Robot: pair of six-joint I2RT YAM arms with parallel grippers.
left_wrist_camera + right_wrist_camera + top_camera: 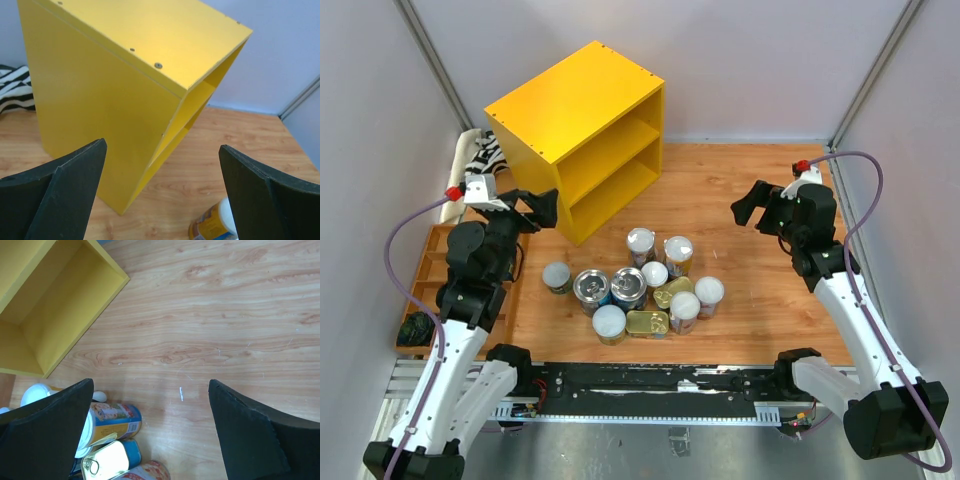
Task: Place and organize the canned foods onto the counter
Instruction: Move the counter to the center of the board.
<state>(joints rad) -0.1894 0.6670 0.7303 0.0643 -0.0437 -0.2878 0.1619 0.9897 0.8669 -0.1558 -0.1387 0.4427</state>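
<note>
The canned foods [640,285] stand clustered on the wooden table in front of the arms: white-lidded tubes, blue silver-topped cans and flat gold tins. Behind them to the left stands the yellow counter [575,130], its two shelves bare. My left gripper [542,208] hangs open beside the counter's near corner [115,100], holding nothing; one orange can [212,225] shows by its right finger. My right gripper [750,210] is open above bare wood, right of the cluster. In its view a blue-and-yellow can [112,420], a gold tin [107,460] and a red-white can [147,472] sit at lower left.
A brown wooden compartment tray [428,270] runs along the left wall, with a dark lump [417,328] at its near end. A striped cloth [485,155] lies behind the counter's left side. Grey walls close in left, right and back. A metal rail [650,385] lines the front edge.
</note>
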